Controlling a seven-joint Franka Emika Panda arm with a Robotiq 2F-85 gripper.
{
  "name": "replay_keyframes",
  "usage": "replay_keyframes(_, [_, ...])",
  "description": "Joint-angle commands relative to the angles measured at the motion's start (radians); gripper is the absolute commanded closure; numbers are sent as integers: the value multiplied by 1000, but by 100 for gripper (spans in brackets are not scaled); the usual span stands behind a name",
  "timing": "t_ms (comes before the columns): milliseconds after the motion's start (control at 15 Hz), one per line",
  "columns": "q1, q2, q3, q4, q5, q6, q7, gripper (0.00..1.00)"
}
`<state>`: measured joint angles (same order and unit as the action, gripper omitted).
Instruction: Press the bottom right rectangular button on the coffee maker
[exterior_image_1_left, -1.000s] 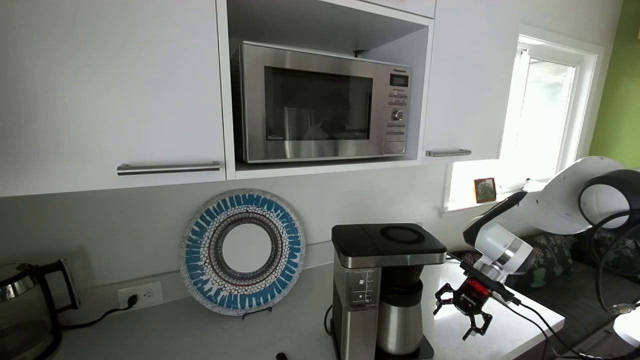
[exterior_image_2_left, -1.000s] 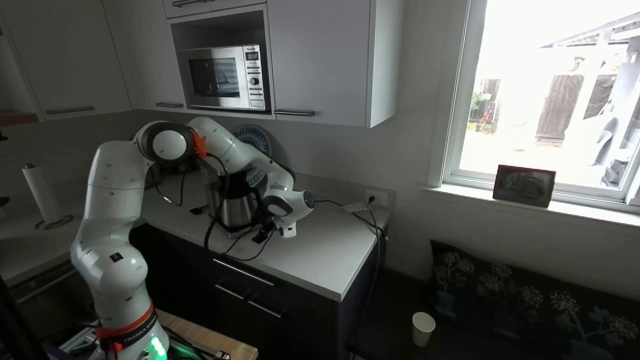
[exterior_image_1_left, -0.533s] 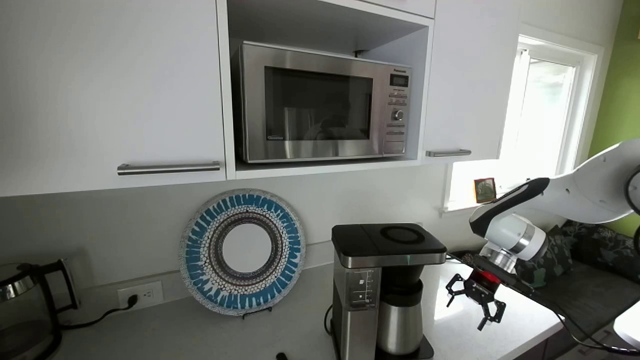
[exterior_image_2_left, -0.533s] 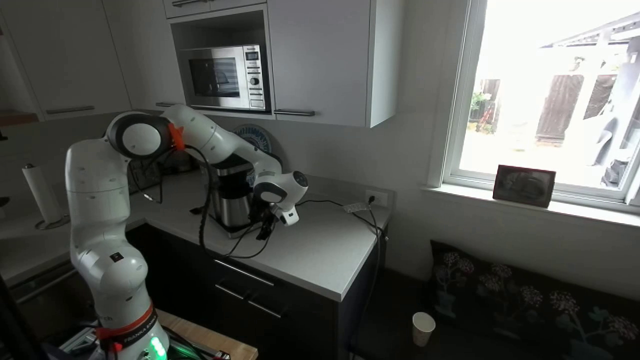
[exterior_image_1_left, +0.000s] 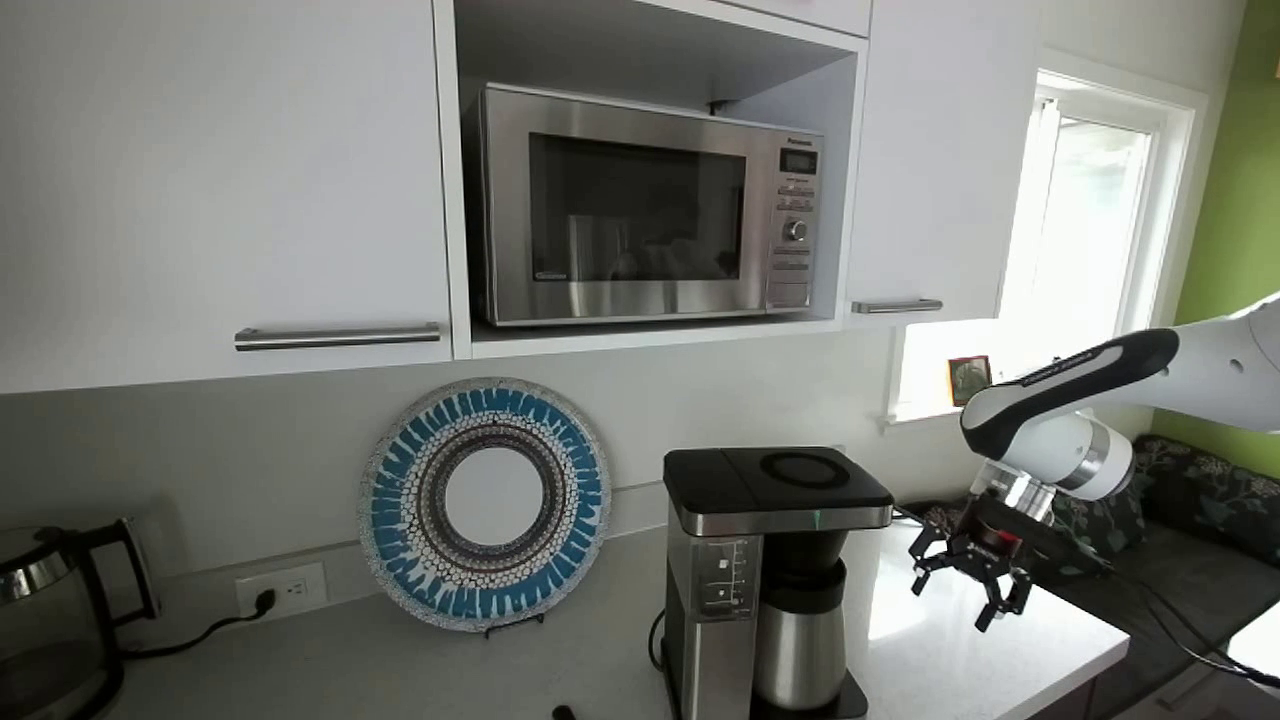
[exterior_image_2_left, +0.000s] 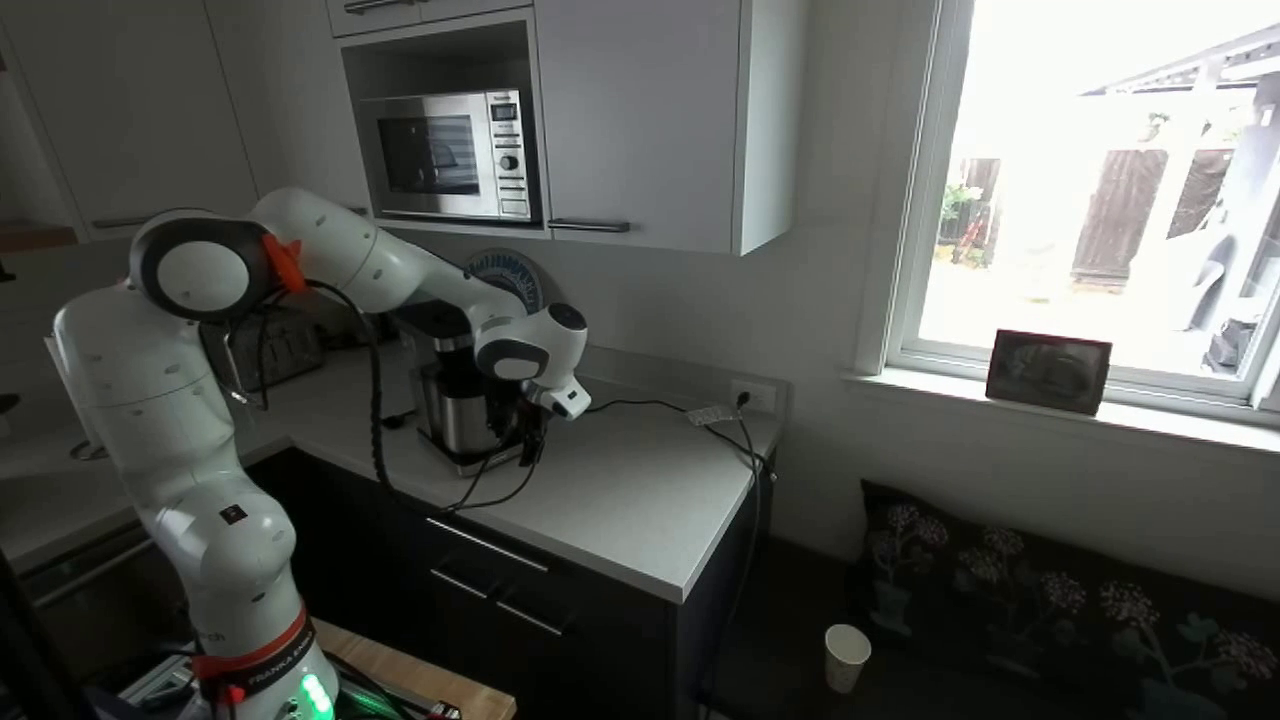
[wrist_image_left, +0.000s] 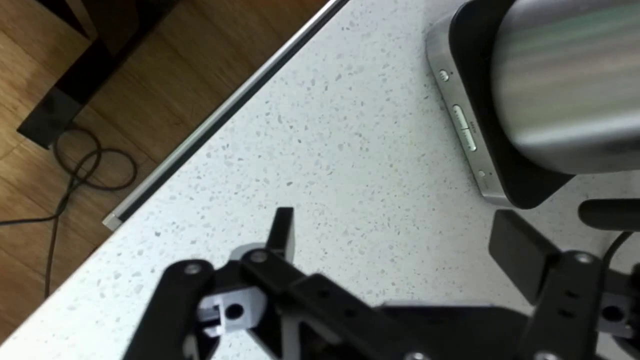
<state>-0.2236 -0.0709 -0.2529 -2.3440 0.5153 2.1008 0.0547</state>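
Wrist view shows you part of the coffee maker (wrist_image_left: 475, 82) at its upper right, the base resting on the pale speckled countertop (wrist_image_left: 360, 150). Along the silver rim of that base you can see two long narrow buttons (wrist_image_left: 469, 140) set end to end, with a smaller round button (wrist_image_left: 443, 75) toward either end; the lettering beside them is too small to read. In an exterior view you get more of the coffee maker, upright, though its foot is partly cut off by the frame: flat black top (exterior_image_1_left: 770, 478), silver band beneath, and a silver column (exterior_image_1_left: 720, 665) with a dark level-marked panel (exterior_image_1_left: 727, 578). It stands there between the round decorative plate (exterior_image_1_left: 493, 490) and your gripper (exterior_image_1_left: 950, 597).

Your gripper is spread wide, its fingers (wrist_image_left: 520, 252) far apart with countertop showing between them, and it hangs over the countertop beside the coffee maker with a clear gap.

For containers, you have a steel carafe (exterior_image_1_left: 800, 650) with a dark upper part, upright in the coffee maker's bay; you cannot see what it holds. A glass kettle (exterior_image_1_left: 50, 620) with a dark handle is cut by the frame edge, its inside too dark to tell. The microwave (exterior_image_1_left: 635, 205) sits in the cabinet niche (exterior_image_1_left: 600, 50), door closed. In an exterior view, a pale cup (exterior_image_2_left: 846, 660) stands near a patterned cushion (exterior_image_2_left: 1060, 620), and you cannot make out what is inside it.
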Motion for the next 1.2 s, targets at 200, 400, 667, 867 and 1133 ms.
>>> replay_keyframes(200, [-3,-204,13,-129,-77,73,-52,0])
replay_keyframes(400, [-8,-272,13,-157,-112,74,-56,0])
replay_keyframes(667, [-11,-330,26,-200,-185,103,-45,0])
replay_keyframes(867, [2,-302,12,-163,-163,74,-45,0])
replay_keyframes(1133, [3,-309,14,-172,-167,76,-45,0])
